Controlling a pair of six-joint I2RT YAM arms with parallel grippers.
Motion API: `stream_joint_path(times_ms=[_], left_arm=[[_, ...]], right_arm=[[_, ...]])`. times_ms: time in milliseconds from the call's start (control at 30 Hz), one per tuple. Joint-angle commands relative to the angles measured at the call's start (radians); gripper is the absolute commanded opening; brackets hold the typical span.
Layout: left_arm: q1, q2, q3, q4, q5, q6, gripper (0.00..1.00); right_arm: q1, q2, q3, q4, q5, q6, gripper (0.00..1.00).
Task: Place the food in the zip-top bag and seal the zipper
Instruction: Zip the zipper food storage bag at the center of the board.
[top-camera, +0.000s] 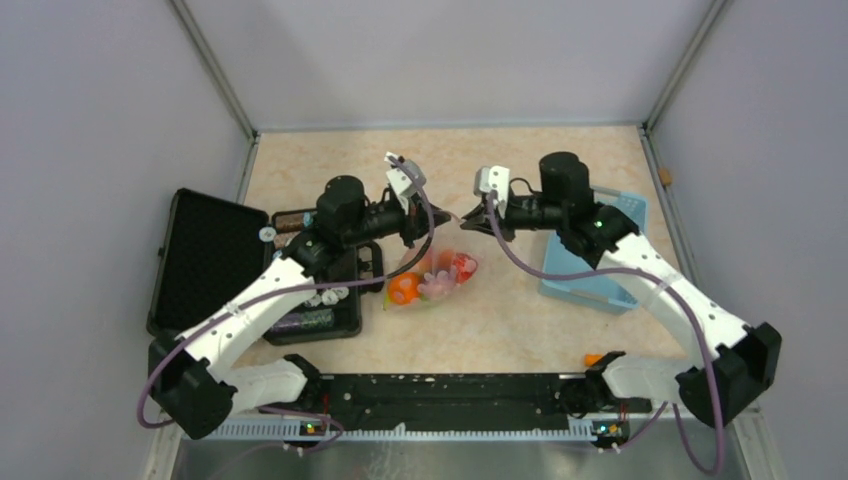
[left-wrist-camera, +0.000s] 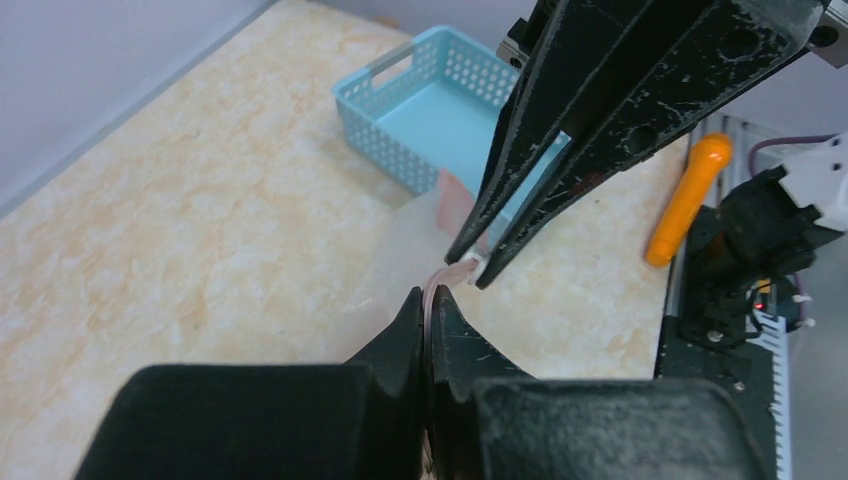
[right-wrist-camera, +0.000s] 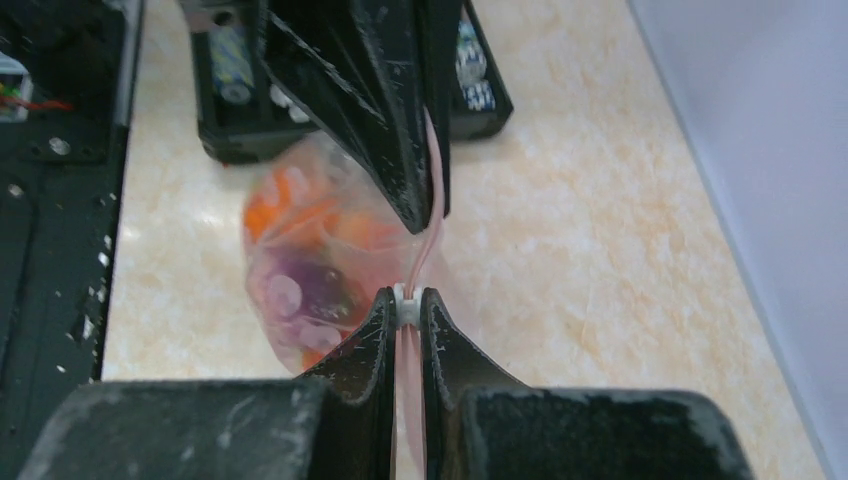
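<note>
The marble-look table (top-camera: 520, 320) lies under both arms. The open black case (top-camera: 205, 260) is out beyond the left claw (left-wrist-camera: 429, 300) on its outer side, and the light-blue perforated basket (left-wrist-camera: 390, 150) sits behind the right claw (right-wrist-camera: 405, 310). Between the two claws is the clear zip-top bag (right-wrist-camera: 305, 165). It sags below them and towards the arm bases, and its belly holds the toy fruits (top-camera: 432, 280), with orange, pink and red pieces showing through the plastic. The pinkish zipper (right-wrist-camera: 430, 235) is the top edge of the bag, and its long axis runs straight from one claw tip to the other, roughly left to right across the table. The left claw is pressed together on that strip. The right claw faces it tip to tip, just beside it, and pinches the tiny white slider (left-wrist-camera: 478, 262) between its fingers. The food looks to be in, so the step in hand is likely the seal. That calls for the right claw, which has the slider, to travel along the strip's axis while the left anchors it. Which stretch is already closed cannot be told.
</note>
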Motion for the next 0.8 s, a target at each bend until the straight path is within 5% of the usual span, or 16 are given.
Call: stream_joint_path(times_ms=[0, 133, 400, 767], left_arm=[[-0.014, -0.086, 0.072, 0.141, 0.139, -0.046, 0.0], [-0.014, -0.109, 0.067, 0.093, 0.08, 0.003, 0.0], [-0.013, -0.077, 0.0, 0.096, -0.202, -0.014, 0.0], [-0.013, -0.023, 0.015, 0.031, -0.108, -0.002, 0.0]], right_arm=[[0.004, -0.161, -0.048, 0.176, -0.189, 0.066, 0.0], [0.004, -0.171, -0.037, 0.139, -0.174, 0.06, 0.0], [0.005, 0.008, 0.042, -0.012, 0.183, 0.047, 0.0], [0.006, -0.037, -0.015, 0.145, 0.228, 0.1, 0.0]])
